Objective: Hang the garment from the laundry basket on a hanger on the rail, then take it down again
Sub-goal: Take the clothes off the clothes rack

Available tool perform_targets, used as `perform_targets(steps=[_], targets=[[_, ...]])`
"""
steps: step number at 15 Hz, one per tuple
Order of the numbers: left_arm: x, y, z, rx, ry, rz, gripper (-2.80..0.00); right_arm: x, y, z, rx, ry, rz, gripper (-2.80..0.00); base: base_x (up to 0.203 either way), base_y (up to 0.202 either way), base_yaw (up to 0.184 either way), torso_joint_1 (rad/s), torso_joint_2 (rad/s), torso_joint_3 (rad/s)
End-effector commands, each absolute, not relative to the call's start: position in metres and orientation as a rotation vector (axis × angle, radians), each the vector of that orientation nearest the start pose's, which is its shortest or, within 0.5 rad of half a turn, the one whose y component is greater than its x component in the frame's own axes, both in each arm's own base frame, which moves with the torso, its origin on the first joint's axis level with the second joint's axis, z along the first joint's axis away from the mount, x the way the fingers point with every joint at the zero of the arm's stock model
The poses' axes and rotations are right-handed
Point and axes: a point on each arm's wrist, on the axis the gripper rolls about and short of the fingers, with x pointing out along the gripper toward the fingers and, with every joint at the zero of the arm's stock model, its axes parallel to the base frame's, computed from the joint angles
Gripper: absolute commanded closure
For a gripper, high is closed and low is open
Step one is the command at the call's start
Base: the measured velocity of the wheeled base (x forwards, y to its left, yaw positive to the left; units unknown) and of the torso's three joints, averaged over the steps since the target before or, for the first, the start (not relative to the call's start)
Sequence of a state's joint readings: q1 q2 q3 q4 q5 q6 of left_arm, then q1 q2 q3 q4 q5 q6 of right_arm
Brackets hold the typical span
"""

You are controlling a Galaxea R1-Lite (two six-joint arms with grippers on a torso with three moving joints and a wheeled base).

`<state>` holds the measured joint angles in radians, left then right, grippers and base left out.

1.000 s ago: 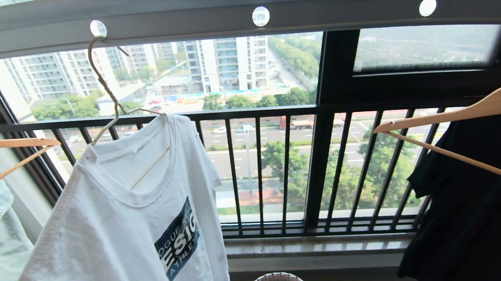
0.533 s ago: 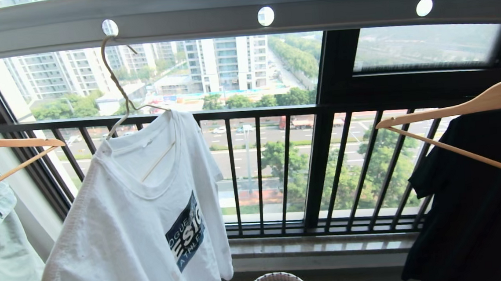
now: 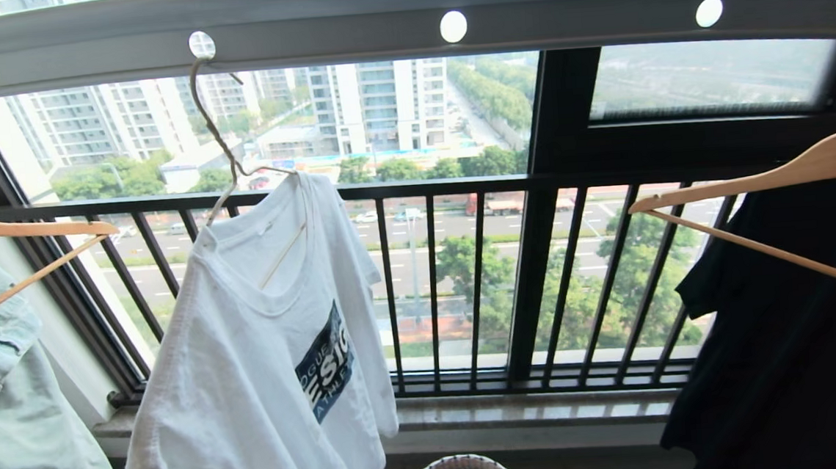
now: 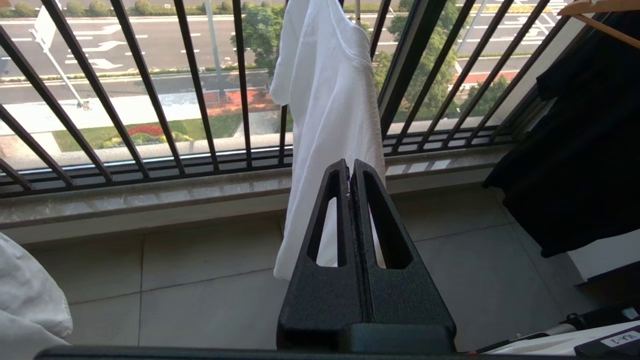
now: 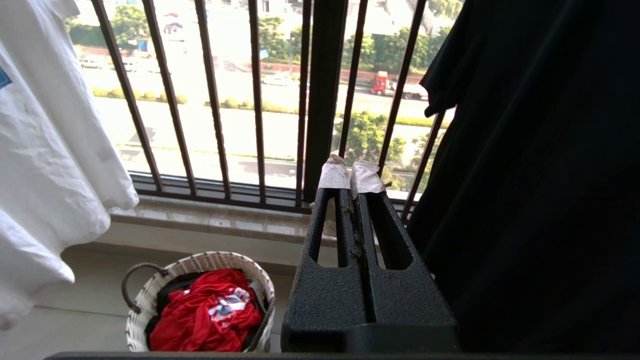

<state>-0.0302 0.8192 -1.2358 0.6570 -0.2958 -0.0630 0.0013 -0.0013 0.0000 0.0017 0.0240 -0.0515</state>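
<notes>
White cloth garment (image 3: 266, 377) on thin wire hanger (image 3: 225, 152); matt grey metal rail (image 3: 564, 11).

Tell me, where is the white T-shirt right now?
In the head view the white T-shirt hangs on the left, on the thin wire hanger hooked into a hole of the grey rail, in front of the black balcony railing, between the denim garment and the black shirt.

Laundry basket (image 5: 200, 300) on tiled floor (image 5: 75, 310)

Both tools are textured black wedges with slotted fingers (image 4: 380, 225); right fingertips (image 5: 367, 177) white-taped.
</notes>
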Motion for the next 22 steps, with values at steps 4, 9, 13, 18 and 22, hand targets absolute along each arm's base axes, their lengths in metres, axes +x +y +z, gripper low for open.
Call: perform_targets(steps=[4,9,13,18,22], targets=[[0.072,-0.016,0.353,-0.088,0.326,-0.414,-2.80,-0.023,0.001,0.075,-0.052,0.001,0.026,0.00,0.000,0.000,0.000,0.000,0.00,0.000],[0.090,-0.023,0.351,-0.079,0.369,-0.455,-2.80,-0.023,0.001,0.075,-0.052,0.001,0.026,0.00,0.000,0.000,0.000,0.000,0.00,0.000],[0.103,-0.026,0.355,-0.057,0.330,-0.398,-2.80,-0.023,0.001,0.075,-0.052,0.001,0.026,0.00,0.000,0.000,0.000,0.000,0.00,0.000],[0.109,-0.040,0.353,-0.003,0.345,-0.359,-2.80,-0.023,0.001,0.075,-0.052,0.001,0.026,0.00,0.000,0.000,0.000,0.000,0.00,0.000],[0.126,-0.046,0.346,-0.001,0.327,-0.340,-2.80,-0.023,0.001,0.075,-0.052,0.001,0.026,0.00,0.000,0.000,0.000,0.000,0.00,0.000]])
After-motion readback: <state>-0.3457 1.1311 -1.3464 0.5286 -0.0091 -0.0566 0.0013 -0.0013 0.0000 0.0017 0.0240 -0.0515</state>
